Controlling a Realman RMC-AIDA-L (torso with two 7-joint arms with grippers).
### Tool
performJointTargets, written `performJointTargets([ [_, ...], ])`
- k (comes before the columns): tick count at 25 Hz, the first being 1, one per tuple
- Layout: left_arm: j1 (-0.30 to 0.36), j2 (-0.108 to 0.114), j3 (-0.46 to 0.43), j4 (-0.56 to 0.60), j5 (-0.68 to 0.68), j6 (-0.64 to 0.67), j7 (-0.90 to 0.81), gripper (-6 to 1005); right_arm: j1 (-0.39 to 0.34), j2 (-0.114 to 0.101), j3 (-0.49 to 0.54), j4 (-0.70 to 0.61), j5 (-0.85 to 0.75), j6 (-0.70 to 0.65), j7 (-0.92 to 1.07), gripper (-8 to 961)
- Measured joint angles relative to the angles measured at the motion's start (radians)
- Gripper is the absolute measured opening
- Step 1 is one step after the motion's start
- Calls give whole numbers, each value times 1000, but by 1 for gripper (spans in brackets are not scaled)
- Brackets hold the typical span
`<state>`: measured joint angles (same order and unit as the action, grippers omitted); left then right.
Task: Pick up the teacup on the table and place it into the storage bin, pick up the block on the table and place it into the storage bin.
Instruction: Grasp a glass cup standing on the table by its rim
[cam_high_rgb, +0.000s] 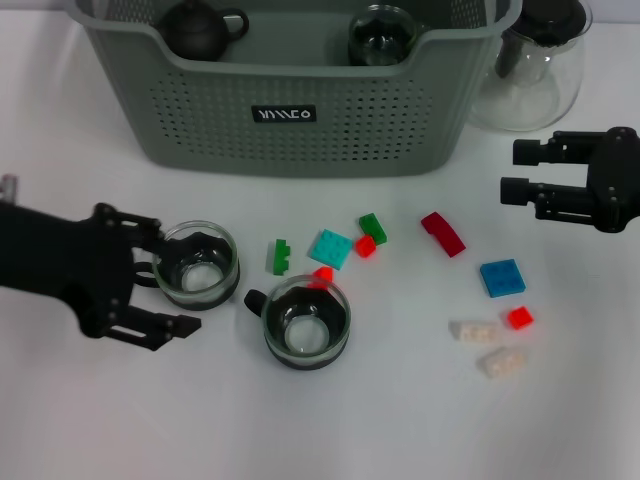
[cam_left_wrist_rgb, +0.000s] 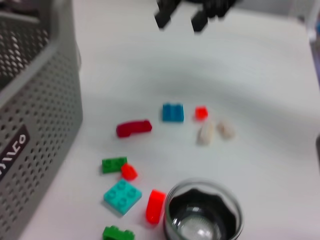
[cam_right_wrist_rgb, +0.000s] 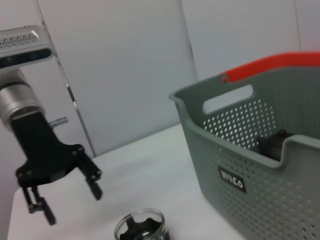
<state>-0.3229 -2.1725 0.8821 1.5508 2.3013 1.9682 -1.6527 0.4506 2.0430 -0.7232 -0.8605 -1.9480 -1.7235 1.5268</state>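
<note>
1. Left gripper (cam_high_rgb: 165, 290): at the left of the table (cam_high_rgb: 120, 420), claw spread wide, the fingers still above and to the left of the left teacup (cam_high_rgb: 197, 265); the fingers are not closed on the cup.
2. Left teacup: a clear glass cup with a dark interior, upright on the table, holding nothing that can be seen.
3. Second teacup (cam_high_rgb: 306, 322): same glass type, upright, just right of the first, handle pointing left; a red block (cam_high_rgb: 322, 275) lies against its far rim.
4. Storage bin (cam_high_rgb: 290, 120): grey-green perforated basket at the back centre. Inside sit a dark teapot (cam_high_rgb: 200, 28) on the left and a glass cup (cam_high_rgb: 383, 37) on the right. A small black label (cam_high_rgb: 284, 114) on the front wall carries white letters that cannot be read with certainty.
5. Loose blocks between the cups and the right gripper: a green block (cam_high_rgb: 279, 257), a teal plate (cam_high_rgb: 330, 248), a red and green pair (cam_high_rgb: 369, 236), a dark red curved block (cam_high_rgb: 443, 233), a blue block (cam_high_rgb: 502, 277), a small red block (cam_high_rgb: 519, 318) and two white blocks (cam_high_rgb: 490, 345). None is in the bin.
6. Glass pitcher (cam_high_rgb: 530, 70): clear, dark-lidded, just right of the bin.
7. Right gripper (cam_high_rgb: 515, 170): at the right edge, claw released, holding nothing.
</note>
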Motion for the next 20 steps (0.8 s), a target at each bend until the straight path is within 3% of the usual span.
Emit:
performJointTargets([
  [7, -49, -1, 278, 11, 219, -185, -87, 781, 7, 5, 1, 2, -19, -6, 6, 596],
  [15, -60, -5, 502, -37, 358, -336, -217, 778, -2, 4, 1, 2, -24, -8, 5, 595],
  [20, -64, -6, 607, -87, 411, -398, -289, 663, -3, 3, 1, 2, -25, -7, 4, 596],
])
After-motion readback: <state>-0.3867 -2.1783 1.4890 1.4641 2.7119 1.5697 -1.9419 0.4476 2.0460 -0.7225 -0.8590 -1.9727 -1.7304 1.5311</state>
